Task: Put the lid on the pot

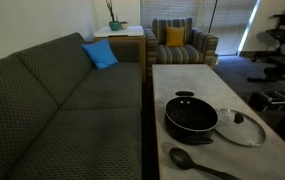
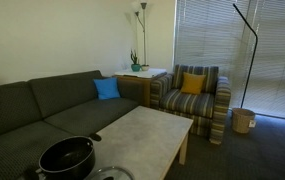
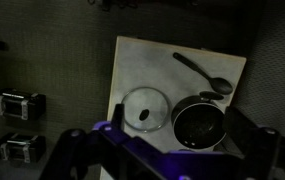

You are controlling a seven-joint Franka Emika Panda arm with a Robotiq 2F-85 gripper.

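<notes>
The black pot stands uncovered at the near end of the light coffee table. The glass lid with its black knob lies flat on the table beside the pot, touching or almost touching it. Both show in the other exterior view, pot and lid, and from high above in the wrist view, pot and lid. My gripper is open and empty, high above them, with one finger at each side of the picture. It is out of view in both exterior views.
A black long-handled spoon lies on the table next to the pot. A dark couch with a blue pillow runs along the table. A striped armchair stands beyond it. Two black boxes sit on the floor.
</notes>
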